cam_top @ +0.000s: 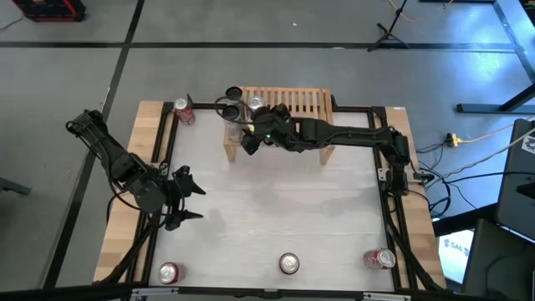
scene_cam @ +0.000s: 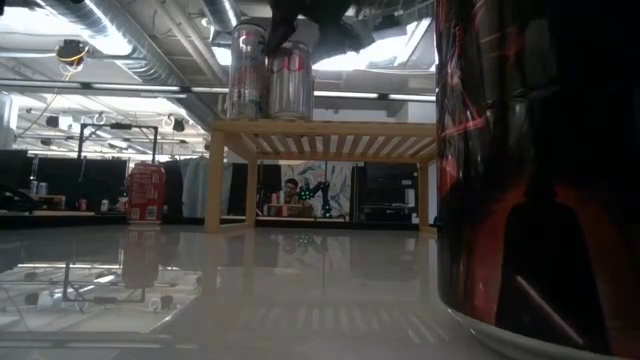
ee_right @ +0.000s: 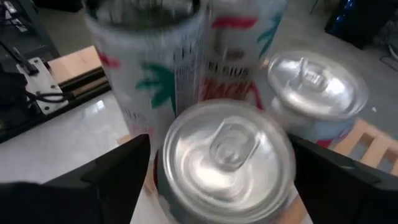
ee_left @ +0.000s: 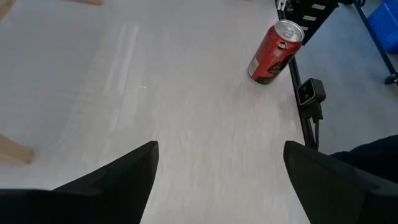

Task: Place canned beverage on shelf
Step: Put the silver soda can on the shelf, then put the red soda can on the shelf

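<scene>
So the shelf [cam_top: 288, 104] at the far side of the bench [cam_top: 276, 209] already has a cluster of cans on its left end: two tall white ones [ee_right: 180, 56] at the left and a couple of shorter silver-topped ones to their right, all upright as far as I can tell.

The right tool [cam_top: 251, 134] is hovering right over that cluster. In its wrist view the nearest can [ee_right: 227, 158] sits between its two fingers, which are spread wide and look clear of the can's sides, so I'd say this one has just been set down, or is about to be let go for good. Can't tell if it's fully seated on the slats.

The left tool [cam_top: 184, 196] is parked over the left part of the bench, fingers spread, holding nothing.

Plenty left though: a red can [cam_top: 183, 111] beside the shelf's left end, and three more along the near edge, one at the left [cam_top: 169, 272], one in the middle [cam_top: 289, 264], one standing upright at the right [cam_top: 380, 258]. Most of the shelf's slats are still bare, so room isn't the problem.
</scene>
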### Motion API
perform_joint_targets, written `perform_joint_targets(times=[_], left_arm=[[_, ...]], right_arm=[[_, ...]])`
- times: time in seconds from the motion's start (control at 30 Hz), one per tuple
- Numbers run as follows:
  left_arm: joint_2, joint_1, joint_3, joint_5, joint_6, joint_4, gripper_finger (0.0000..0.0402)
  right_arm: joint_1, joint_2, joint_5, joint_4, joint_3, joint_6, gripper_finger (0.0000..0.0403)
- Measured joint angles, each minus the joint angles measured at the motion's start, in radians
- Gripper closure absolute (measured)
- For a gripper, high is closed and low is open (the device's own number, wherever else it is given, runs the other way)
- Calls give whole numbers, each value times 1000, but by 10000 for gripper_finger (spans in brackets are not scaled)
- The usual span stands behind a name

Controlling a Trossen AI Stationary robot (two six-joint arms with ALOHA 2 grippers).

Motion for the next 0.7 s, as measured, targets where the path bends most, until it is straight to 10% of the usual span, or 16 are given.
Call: perform_joint_targets(times=[0.33,0.7], left_arm=[[0,0,0,0,1,0,67],[2,0,1,-4,2,73,67]], right_arm=[[3,0,1,-178,182,-28,50],[167,-49,-298,-494,376,-32,50]])
